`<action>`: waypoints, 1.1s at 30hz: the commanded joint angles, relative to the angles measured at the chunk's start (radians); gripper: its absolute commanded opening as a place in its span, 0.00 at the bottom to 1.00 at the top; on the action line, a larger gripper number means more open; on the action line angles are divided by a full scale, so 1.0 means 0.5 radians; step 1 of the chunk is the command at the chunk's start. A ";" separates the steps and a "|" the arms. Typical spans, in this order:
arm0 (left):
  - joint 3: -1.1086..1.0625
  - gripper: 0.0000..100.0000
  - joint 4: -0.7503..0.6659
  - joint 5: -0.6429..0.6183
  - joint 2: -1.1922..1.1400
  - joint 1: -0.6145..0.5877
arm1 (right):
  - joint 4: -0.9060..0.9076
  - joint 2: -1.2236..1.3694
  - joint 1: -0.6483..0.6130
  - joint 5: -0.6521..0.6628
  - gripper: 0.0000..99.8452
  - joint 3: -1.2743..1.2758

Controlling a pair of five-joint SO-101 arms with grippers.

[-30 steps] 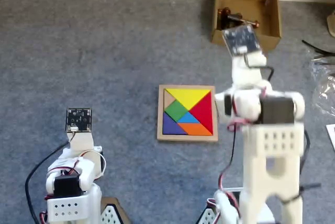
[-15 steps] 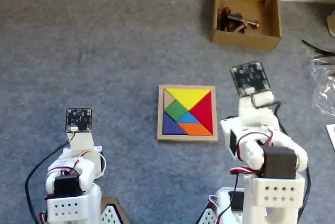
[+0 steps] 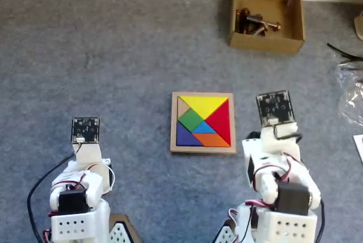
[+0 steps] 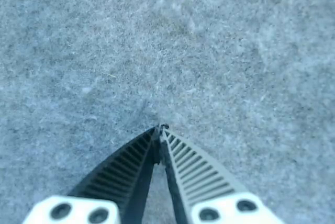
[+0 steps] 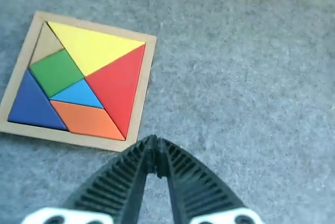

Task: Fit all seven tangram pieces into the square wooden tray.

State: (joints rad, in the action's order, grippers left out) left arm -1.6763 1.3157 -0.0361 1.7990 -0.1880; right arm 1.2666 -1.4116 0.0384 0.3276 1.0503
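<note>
The task looks all but finished. The square wooden tray (image 5: 94,28) lies flat on the grey felt worktop (image 3: 113,55), just ahead of the right gripper (image 5: 152,141), whose jaws are pressed together and hold nothing. Six coloured pieces sit flush inside it: the yellow triangle (image 5: 91,46), red triangle (image 5: 118,85), green square (image 5: 55,72), dark blue triangle (image 5: 31,106), light blue triangle (image 5: 78,96) and orange parallelogram (image 5: 86,122).

The corner farthest from those jaws shows a tan triangle (image 5: 44,43). I cannot tell whether it is a seventh piece in plain wood or the bare tray floor. If bare, one small triangle is left to place, and no loose piece lies near either gripper.

The left gripper (image 4: 159,130) has its jaws together over bare felt, well apart from the tray.
</note>
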 commanded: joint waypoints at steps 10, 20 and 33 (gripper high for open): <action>-0.041 0.00 0.015 -0.003 -0.014 -0.017 | -0.051 -0.545 0.005 0.028 0.00 0.351; -0.041 0.00 0.015 -0.003 -0.014 -0.017 | -0.041 -0.852 0.005 0.028 0.00 0.539; -0.041 0.00 0.015 -0.003 -0.014 -0.017 | -0.048 -0.848 0.005 0.025 0.00 0.628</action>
State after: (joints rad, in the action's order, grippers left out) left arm -1.6763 1.3157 -0.0361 1.7990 -0.1880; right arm 1.2666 -1.8290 0.0368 0.3276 1.3495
